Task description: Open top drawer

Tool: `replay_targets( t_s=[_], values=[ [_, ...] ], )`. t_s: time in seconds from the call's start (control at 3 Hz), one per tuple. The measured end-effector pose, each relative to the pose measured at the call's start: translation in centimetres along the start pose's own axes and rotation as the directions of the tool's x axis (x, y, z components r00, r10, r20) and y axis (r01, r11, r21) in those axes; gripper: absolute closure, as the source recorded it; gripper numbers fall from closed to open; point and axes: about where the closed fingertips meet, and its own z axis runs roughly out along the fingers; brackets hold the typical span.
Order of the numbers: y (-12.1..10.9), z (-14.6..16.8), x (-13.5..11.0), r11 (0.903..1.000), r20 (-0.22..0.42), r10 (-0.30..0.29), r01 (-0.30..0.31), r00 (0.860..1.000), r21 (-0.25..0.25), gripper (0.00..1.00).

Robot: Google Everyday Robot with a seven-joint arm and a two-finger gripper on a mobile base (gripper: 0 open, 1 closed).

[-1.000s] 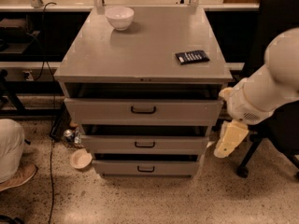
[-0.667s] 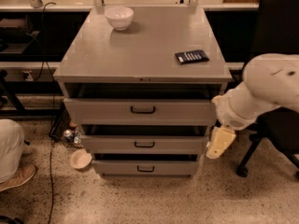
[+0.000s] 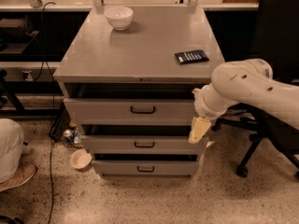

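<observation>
Grey top drawer sits a bit open under the tabletop's front edge. The gripper hangs by its right end, below the front-right corner — holding nothing, can't tell if it's open or closed.

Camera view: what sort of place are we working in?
Probably a lab or office workroom: a black rolling chair, a bench with trailing cables behind the grey cabinet. The gripper hangs near the right end of the top drawer.

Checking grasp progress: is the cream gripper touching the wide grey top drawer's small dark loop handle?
Apart. The camera view shows the cream gripper at the right end of the grey top drawer, with bare drawer front separating it from the dark loop handle.
</observation>
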Motion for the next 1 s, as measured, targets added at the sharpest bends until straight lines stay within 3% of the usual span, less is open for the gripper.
replay_targets(
  t_s=[0.33, 1.0],
  values=[
    [0.0, 0.0, 0.0, 1.0000, 0.000, 0.000, 0.000, 1.000, 0.000, 0.00],
    [-3.0, 3.8, 1.4, 0.9990, 0.018, -0.008, 0.007, 1.000, 0.044, 0.00]
  ],
)
